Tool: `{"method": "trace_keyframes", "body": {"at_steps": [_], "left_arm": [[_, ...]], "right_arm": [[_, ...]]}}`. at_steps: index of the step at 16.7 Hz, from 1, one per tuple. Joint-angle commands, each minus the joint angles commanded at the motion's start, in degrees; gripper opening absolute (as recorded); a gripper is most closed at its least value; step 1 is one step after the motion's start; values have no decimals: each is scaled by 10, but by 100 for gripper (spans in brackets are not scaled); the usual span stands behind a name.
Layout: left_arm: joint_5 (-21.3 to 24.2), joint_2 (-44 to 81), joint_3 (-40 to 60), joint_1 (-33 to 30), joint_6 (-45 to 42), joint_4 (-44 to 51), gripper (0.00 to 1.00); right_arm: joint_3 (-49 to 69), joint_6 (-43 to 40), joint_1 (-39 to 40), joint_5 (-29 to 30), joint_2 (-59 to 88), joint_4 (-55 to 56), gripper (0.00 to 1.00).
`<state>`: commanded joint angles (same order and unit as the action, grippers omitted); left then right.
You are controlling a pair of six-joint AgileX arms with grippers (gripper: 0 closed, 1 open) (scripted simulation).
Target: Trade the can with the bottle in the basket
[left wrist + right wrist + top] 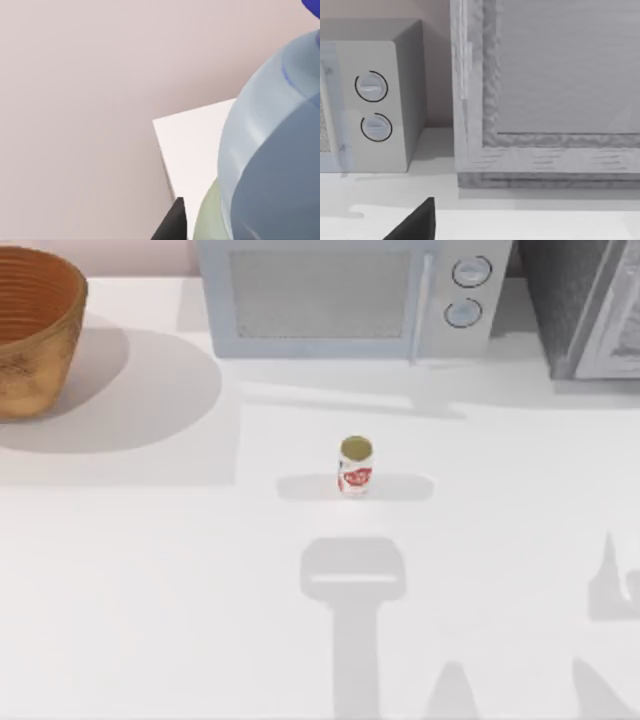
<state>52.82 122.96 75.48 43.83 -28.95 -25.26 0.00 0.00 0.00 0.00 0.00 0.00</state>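
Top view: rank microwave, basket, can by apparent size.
1. Microwave, largest, though cropped by the frame's top edge.
2. Basket, cut off at the left edge, so its full extent is unsure.
3. Can, clearly smallest.

You see a white can [355,467] with red markings and golden top, an orange-brown ribbed basket [35,335], a pale grey microwave [345,298], a white tabletop [150,570].
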Motion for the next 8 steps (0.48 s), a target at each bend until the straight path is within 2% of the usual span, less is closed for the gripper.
{"method": "trace_keyframes", "body": {"at_steps": [5,8], "left_arm": [[99,-5,211,-41,-64,326,0],[143,-4,309,-84,-90,472,0]], "right_arm": [[0,0,0,0,0,0,100],[0,0,0,0,0,0,100]]}}
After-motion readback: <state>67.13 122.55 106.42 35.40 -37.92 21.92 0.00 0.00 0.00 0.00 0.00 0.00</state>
